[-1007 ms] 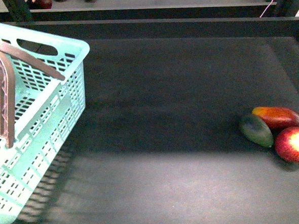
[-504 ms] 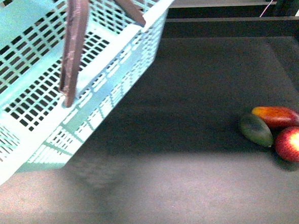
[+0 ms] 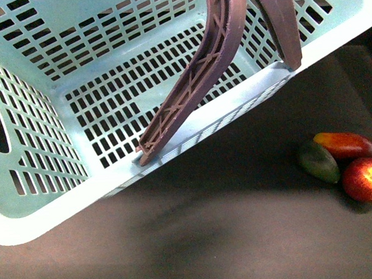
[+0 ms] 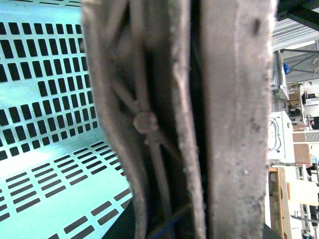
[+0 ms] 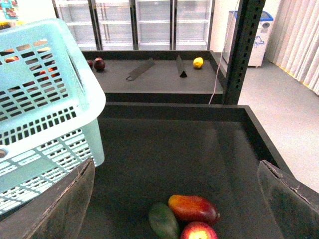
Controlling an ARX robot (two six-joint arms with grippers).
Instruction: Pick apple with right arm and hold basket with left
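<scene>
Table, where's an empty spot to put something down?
The bare table between the basket and the fruit, across the near middle. It is crowded at the right edge, where the apple, green mango and red mango huddle together.

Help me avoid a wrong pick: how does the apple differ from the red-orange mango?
Shape: the apple is round, the red-orange mango elongated. Colour: the apple is red with a pale patch; the red-orange mango runs orange into dark red. Place: the apple lies nearer the robot than the red-orange mango. Both rest on the dark table beside the green mango.
</scene>
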